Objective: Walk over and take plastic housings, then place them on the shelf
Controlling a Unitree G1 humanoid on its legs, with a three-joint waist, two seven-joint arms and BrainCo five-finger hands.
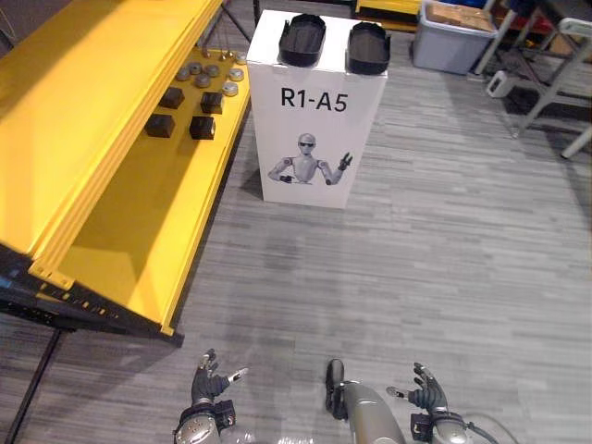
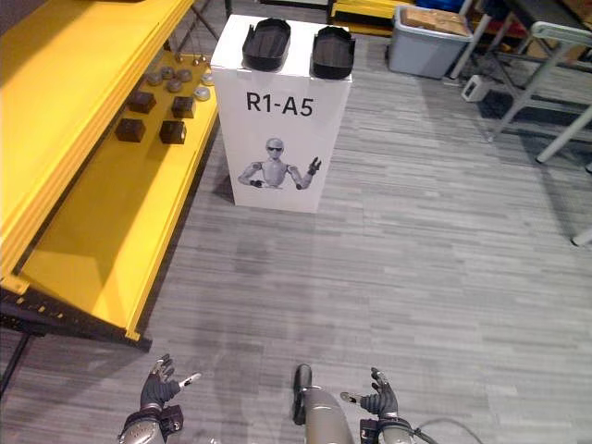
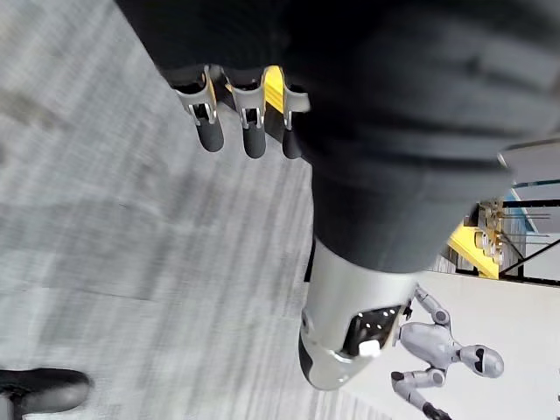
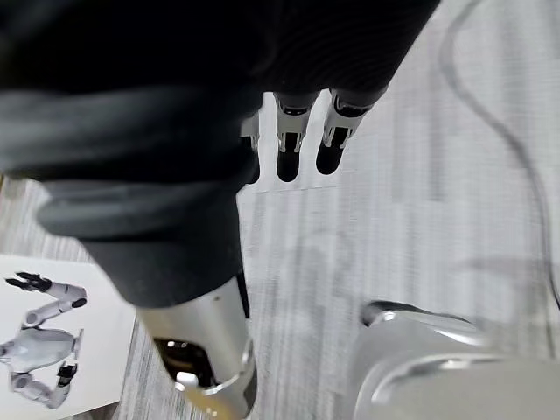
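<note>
Left eye view: two black oval plastic housings are resting side by side at the far edge of the white printed box, beside the yellow metal shelf | left wrist view: left hand is being held empty, fingers relaxed and slightly spread | right wrist view: right hand is being held likewise.

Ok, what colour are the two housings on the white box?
Black; the housings show best in the left eye view.
</note>
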